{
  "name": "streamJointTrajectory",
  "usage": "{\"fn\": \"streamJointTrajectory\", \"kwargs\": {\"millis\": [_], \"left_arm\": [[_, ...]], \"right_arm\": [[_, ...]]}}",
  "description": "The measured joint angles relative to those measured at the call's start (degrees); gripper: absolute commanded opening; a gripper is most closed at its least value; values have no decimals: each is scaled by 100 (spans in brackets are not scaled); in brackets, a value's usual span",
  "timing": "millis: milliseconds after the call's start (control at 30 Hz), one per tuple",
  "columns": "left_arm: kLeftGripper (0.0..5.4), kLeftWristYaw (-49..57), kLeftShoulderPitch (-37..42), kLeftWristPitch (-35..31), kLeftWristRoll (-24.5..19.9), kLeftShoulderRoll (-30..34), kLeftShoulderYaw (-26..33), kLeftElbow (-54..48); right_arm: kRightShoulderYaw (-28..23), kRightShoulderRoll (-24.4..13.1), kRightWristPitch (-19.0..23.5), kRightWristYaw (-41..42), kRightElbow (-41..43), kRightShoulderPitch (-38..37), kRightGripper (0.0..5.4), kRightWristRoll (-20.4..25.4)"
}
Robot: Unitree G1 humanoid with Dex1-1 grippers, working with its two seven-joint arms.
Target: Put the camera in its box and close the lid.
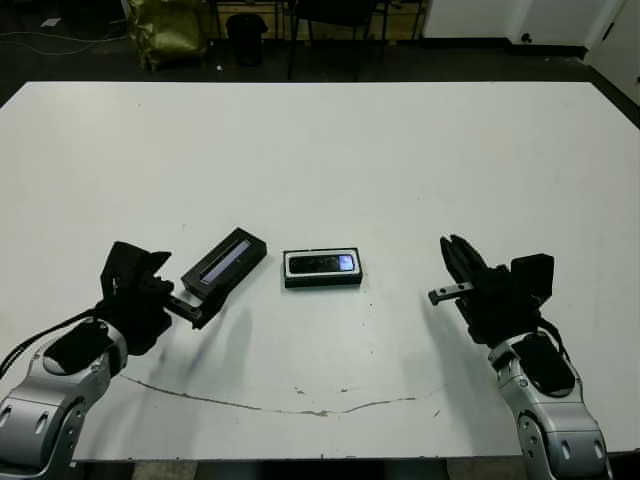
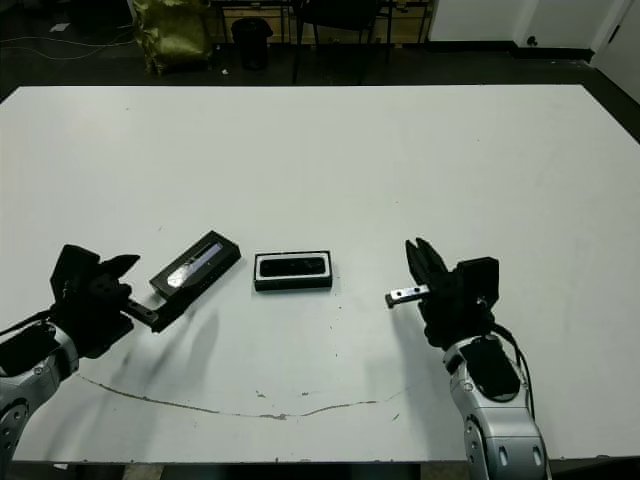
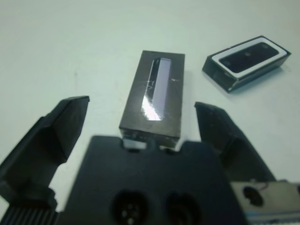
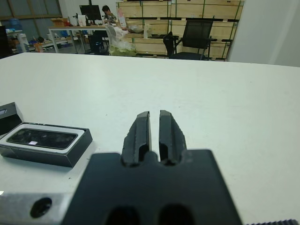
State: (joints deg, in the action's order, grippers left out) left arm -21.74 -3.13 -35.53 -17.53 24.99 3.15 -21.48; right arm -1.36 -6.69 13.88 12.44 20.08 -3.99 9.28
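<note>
Lid (image 1: 223,262): stiff, light, likely slick; grip across long edges. Left gripper (image 3: 140,126) spread wide around it; right gripper (image 4: 154,133) pressed together, empty. Camera (image 1: 322,264) lies in box (image 1: 322,281).

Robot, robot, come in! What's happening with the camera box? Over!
Left end effector open around lid. Right end effector shut, empty. Camera in box. Nothing in the way.

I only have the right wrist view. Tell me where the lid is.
Observer: The lid is left of the box, apart from it, stripe up, and angled to it.
Operator: Report the left gripper.
Observer: The left gripper is at the lid's near end, jaws wide open, one on each side with a gap to the lid.
</note>
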Motion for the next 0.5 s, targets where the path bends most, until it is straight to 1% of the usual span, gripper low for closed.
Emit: {"fn": "streamJointTrajectory", "kwargs": {"millis": [200, 500], "left_arm": [[539, -9, 82, 117, 274, 17, -68, 128], [539, 21, 98, 133, 294, -76, -45, 236]], "right_arm": [[1, -3, 21, -5, 26, -41, 0, 3], [2, -7, 37, -1, 28, -77, 0, 14]]}}
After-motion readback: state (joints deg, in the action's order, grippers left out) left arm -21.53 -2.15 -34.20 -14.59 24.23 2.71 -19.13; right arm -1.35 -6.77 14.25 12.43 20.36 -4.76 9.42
